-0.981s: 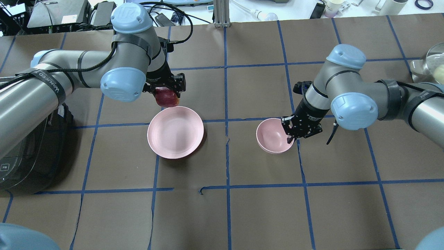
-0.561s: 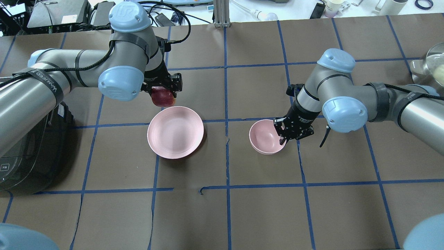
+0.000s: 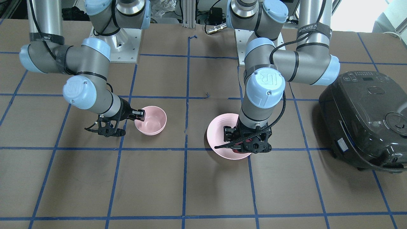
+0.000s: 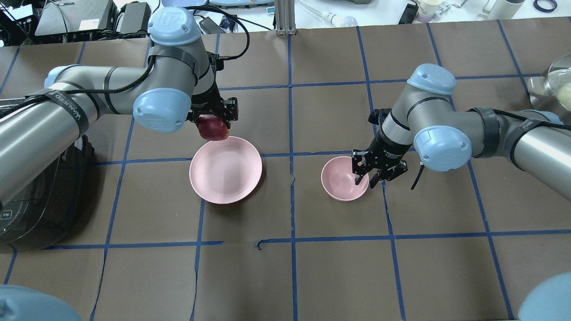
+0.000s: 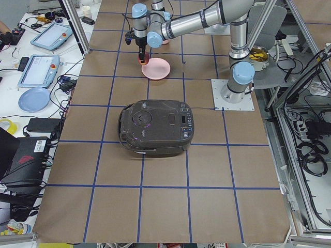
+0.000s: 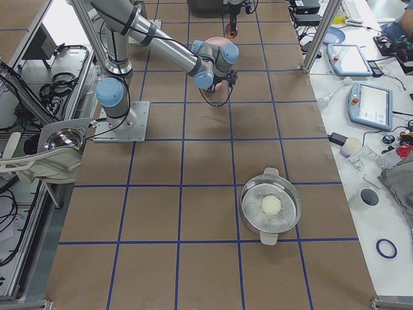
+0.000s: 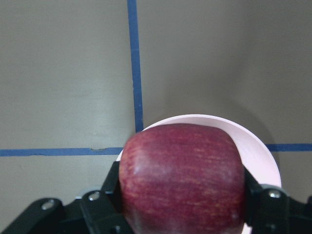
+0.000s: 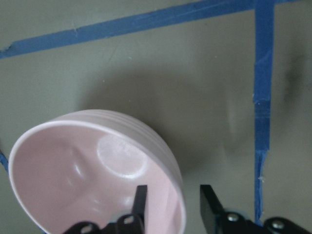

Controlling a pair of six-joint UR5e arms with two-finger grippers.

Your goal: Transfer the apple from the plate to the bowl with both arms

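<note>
The dark red apple is held in my left gripper, which is shut on it. It hangs just above the far rim of the wide pink plate. In the left wrist view the apple fills the space between the fingers, with the plate below. The small pink bowl stands on the table to the plate's right. My right gripper is open. One finger is inside the bowl's right rim and one is outside. The right wrist view shows the bowl with gaps on both sides of the rim.
A black rice cooker stands at the table's left edge beside my left arm. A glass-lidded pot sits at the far right edge. Blue tape lines cross the brown table cover.
My right gripper drew the bowl a little to the left, then opened its fingers off the rim. My left arm shifted only slightly with the apple.
</note>
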